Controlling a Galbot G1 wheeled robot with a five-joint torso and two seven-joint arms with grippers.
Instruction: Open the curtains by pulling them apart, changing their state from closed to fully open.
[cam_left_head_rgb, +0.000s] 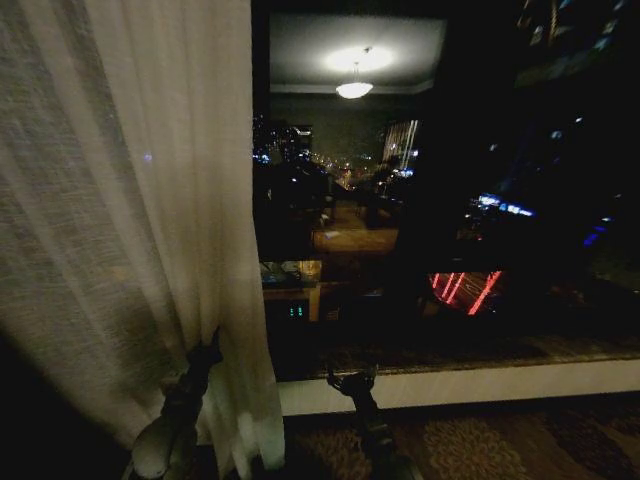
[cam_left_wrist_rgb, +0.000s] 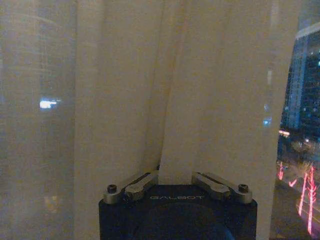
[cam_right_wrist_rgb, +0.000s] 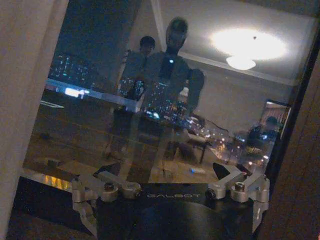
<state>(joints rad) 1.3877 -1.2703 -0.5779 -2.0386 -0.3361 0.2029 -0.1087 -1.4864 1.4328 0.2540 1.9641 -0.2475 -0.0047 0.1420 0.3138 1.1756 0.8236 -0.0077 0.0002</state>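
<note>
Curtain (cam_left_head_rgb: 130, 200) hangs vertically at frame left | left gripper (cam_left_head_rgb: 207, 352) pinches its lower fold, nearer arm | right gripper (cam_left_head_rgb: 352, 380) spread wide, lower centre, beside bare window (cam_left_head_rgb: 450, 200)

A sheer cream-white curtain panel (cam_left_head_rgb: 130, 230) hung at the left of the dark window, gathered into soft vertical pleats and narrowing toward its lower end; city lights glowed faintly through the thin fabric; its inner edge fell just beside bare glass.
</note>
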